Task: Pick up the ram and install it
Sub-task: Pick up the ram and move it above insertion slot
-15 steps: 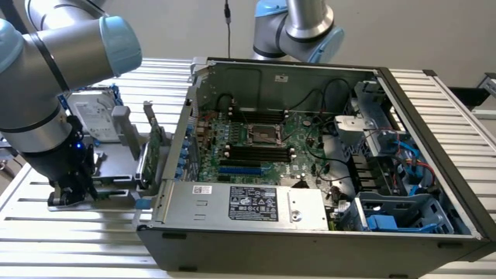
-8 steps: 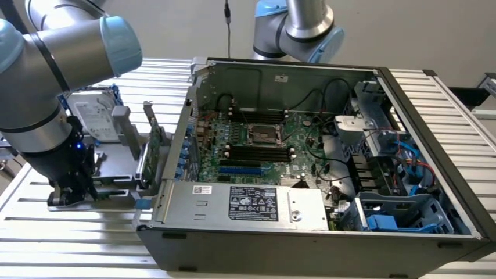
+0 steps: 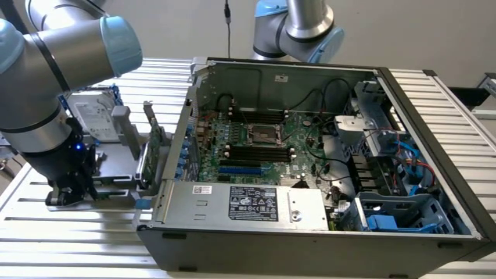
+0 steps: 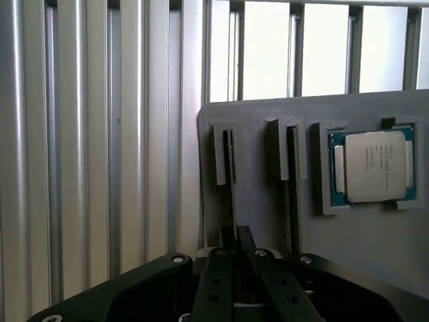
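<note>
Gripper point(image 4: 236, 249): low over the gray tray point(image 4: 362, 248), pinched onto the ram point(image 4: 230, 176).
Ram: edge-up in its tray slot.
Processor point(image 4: 374, 166): flat in a nearby pocket.

This is a robotics lab or test workshop set up for putting computers together. Two grey-and-blue robot arms, one near point(image 3: 54, 87) and one further back point(image 3: 298, 29), stand at a table point(image 3: 78, 232) built of ribbed aluminium rails. On it lies an open desktop computer case point(image 3: 310, 238) with its motherboard point(image 3: 256, 139), cables and power supply point(image 3: 248, 203) laid bare. Just beside the case, a grey holder point(image 4: 375, 248) keeps loose parts in cut-out slots: a hard drive point(image 3: 93, 116), a processor chip point(image 4: 374, 166) and the ram point(image 4: 232, 181) standing on edge. The wall point(image 3: 403, 29) behind is plain and pale.
</note>
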Robot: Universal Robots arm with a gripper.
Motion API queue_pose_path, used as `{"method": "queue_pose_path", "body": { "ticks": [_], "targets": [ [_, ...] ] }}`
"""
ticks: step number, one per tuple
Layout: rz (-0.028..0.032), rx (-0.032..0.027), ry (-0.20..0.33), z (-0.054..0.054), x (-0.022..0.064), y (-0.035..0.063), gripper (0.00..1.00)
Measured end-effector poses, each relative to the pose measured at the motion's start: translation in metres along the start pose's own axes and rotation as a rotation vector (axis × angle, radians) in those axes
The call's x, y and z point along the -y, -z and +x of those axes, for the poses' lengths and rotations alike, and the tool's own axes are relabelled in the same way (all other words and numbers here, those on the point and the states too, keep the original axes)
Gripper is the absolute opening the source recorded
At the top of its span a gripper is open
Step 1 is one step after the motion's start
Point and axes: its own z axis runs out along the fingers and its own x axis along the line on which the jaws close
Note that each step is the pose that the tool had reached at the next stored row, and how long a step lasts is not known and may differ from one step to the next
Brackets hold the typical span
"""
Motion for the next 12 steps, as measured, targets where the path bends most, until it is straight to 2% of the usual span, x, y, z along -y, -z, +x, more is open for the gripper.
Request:
{"method": "queue_pose_path", "body": {
  "ticks": [10, 12],
  "targets": [
    [-0.0046, 0.0033, -0.078, 0.0, 0.0001, -0.0001, 0.14],
    [-0.005, 0.0034, -0.081, 0.0, 0.0001, 0.0, 0.14]
  ]
}}
